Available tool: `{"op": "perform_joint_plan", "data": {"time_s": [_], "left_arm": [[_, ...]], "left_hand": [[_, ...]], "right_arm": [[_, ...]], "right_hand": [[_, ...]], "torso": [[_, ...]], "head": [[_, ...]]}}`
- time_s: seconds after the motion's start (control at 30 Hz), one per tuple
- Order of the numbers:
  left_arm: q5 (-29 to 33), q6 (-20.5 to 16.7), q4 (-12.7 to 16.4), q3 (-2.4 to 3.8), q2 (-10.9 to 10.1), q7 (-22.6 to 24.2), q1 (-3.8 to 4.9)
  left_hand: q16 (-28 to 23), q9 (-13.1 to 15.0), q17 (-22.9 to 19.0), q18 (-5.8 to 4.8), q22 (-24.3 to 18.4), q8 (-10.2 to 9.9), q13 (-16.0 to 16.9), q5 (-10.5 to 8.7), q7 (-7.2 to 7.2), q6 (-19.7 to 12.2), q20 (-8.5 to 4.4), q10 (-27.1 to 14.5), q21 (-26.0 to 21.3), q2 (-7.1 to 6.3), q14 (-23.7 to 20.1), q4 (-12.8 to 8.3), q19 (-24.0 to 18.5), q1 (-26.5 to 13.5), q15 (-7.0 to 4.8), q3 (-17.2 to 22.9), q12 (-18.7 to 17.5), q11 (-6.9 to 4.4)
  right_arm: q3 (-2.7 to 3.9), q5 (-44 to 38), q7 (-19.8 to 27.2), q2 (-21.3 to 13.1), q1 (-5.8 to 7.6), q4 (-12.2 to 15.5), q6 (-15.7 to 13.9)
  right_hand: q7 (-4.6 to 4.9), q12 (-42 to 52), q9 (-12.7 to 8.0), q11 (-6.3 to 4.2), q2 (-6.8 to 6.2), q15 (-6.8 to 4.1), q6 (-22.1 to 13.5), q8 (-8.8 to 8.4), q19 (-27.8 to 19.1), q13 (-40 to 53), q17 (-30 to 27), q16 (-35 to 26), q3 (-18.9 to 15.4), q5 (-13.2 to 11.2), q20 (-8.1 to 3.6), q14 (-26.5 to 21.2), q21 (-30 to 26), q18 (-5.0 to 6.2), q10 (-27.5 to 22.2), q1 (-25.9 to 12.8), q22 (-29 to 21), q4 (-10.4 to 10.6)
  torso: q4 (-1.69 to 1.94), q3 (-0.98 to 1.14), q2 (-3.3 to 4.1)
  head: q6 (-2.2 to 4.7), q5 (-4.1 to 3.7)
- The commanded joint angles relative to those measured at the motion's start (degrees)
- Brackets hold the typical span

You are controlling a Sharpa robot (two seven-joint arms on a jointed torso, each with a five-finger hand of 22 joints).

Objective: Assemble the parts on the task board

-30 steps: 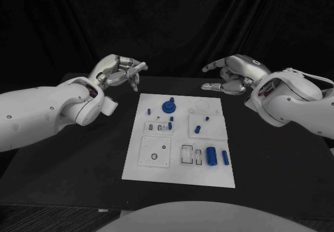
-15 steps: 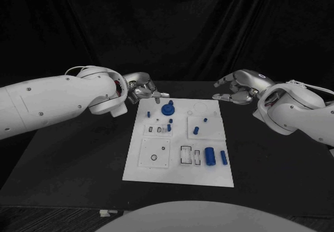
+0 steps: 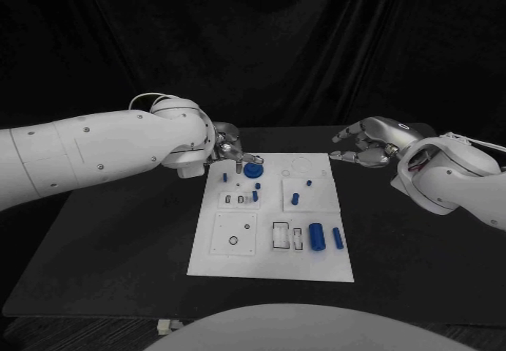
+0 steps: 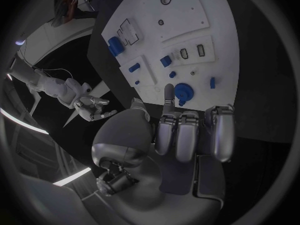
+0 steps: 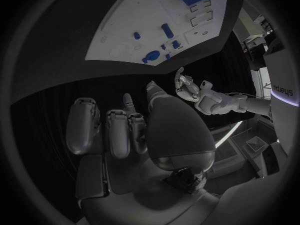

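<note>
The left hand is above the board's top edge, fingers curled, holding nothing. The right hand, at the right of the frame, is empty with fingers loosely apart.

A black table carries the white task board.

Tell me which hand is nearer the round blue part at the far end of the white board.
Left. The left hand hovers right beside the round blue part, its fingers reaching over the board toward it. The right hand hangs off the board's far right corner, well apart from it.
</note>
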Motion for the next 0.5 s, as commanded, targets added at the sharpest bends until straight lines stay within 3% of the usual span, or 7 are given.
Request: {"op": "perform_joint_plan", "data": {"time_s": [0.03, 0.07, 0.13, 0.17, 0.47, 0.5], "left_arm": [[-0.60, 4.59, -0.57, 0.07, 1.17, -4.73, 0.02], [-0.61, 4.89, -0.79, 0.07, 1.54, -4.82, -0.05], [-0.61, 5.24, -1.12, 0.07, 2.10, -4.96, -0.20], [-0.61, 5.43, -1.33, 0.07, 2.42, -5.05, -0.32], [-0.61, 5.73, -3.07, 0.06, 4.48, -5.44, -1.67], [-0.61, 5.75, -3.24, 0.06, 4.62, -5.47, -1.78]], "left_hand": [[0.15, 1.74, 15.06, -0.96, 4.08, 0.42, 15.05, 0.56, 0.07, -0.82, -0.56, 5.93, -0.11, 0.27, 5.84, -0.82, -0.20, 1.42, -0.48, 1.43, 0.20, -0.55], [0.15, 3.31, 15.06, -1.00, 4.26, 0.94, 15.05, 2.52, -0.05, -1.27, -0.68, 5.93, -0.11, -0.04, 5.84, -2.15, 0.04, 2.93, -0.72, 2.39, 0.20, -0.72], [0.15, 4.99, 15.06, -1.02, 4.35, 1.47, 15.05, 3.62, -0.21, -1.70, -0.88, 5.93, -0.15, -0.24, 5.84, -2.84, 0.23, 3.42, -0.91, 3.02, 0.20, -0.89], [0.15, 6.75, 15.06, -1.02, 4.33, 1.85, 15.05, 4.36, -0.32, -2.21, -1.03, 5.93, -0.27, -0.17, 5.84, -3.38, 0.29, 3.75, -1.05, 3.77, 0.20, -1.04], [0.15, 11.62, 15.06, -1.04, 4.47, 3.44, 15.05, 4.59, -0.87, -2.17, -1.42, 5.93, -0.46, -0.11, 5.84, -4.10, 0.53, 3.58, -1.45, 5.20, 0.20, -1.50], [0.15, 12.38, 15.06, -1.04, 4.48, 3.66, 15.05, 4.62, -0.94, -2.24, -1.49, 5.93, -0.49, -0.14, 5.84, -4.17, 0.55, 3.49, -1.52, 5.38, 0.20, -1.57]], "right_arm": [[0.05, 0.00, -0.30, -0.46, -0.24, 0.93, -1.24], [0.05, 0.00, -0.10, -0.68, -0.34, 1.33, -1.59], [0.05, -0.01, 0.19, -0.97, -0.47, 1.93, -2.09], [0.05, -0.01, 0.30, -1.11, -0.53, 2.23, -2.28], [0.05, -0.01, 0.61, -1.26, -0.98, 2.53, -2.33], [0.05, -0.01, 0.65, -1.30, -1.06, 2.59, -2.31]], "right_hand": [[0.17, 0.15, -0.11, 0.58, 0.42, 0.41, 0.51, 0.37, -0.04, 15.07, 9.88, -0.03, -0.14, 0.50, 0.16, 4.71, -0.04, 0.30, 5.96, 0.28, 10.56, -0.42], [0.20, 0.15, -0.13, 0.59, 0.40, 0.42, 0.58, 0.38, 0.02, 15.07, 9.86, -0.04, -0.16, 0.58, 0.17, 4.71, 0.08, 0.27, 5.96, 0.35, 10.59, -0.47], [0.22, 0.15, -0.16, 0.60, 0.37, 0.43, 0.72, 0.39, 0.08, 15.07, 9.91, 0.00, -0.19, 0.79, 0.17, 4.73, 0.17, 0.25, 5.96, 0.52, 10.62, -0.57], [0.22, 0.15, -0.16, 0.60, 0.37, 0.43, 0.72, 0.39, 0.08, 15.07, 9.91, 0.00, -0.19, 0.79, 0.17, 4.73, 0.17, 0.25, 5.96, 0.52, 10.62, -0.57], [0.23, 0.15, -0.19, 0.62, 0.35, 0.44, 0.87, 0.40, 0.12, 15.07, 9.97, 0.05, -0.22, 1.00, 0.18, 4.75, 0.23, 0.24, 5.96, 0.66, 10.64, -0.64], [0.23, 0.15, -0.19, 0.62, 0.35, 0.44, 0.87, 0.40, 0.12, 15.07, 9.97, 0.05, -0.22, 1.00, 0.18, 4.75, 0.23, 0.24, 5.96, 0.66, 10.64, -0.64]], "torso": [[-1.04, 0.61, 0.01], [-1.23, 0.69, 0.03], [-1.49, 0.76, 0.00], [-1.96, 0.98, 0.15], [-2.23, 1.49, 0.46], [-2.17, 1.46, 0.43]], "head": [[0.02, 1.41], [0.02, 1.82], [0.02, 2.33], [0.02, 2.90], [0.02, 3.28], [0.02, 3.27]]}}
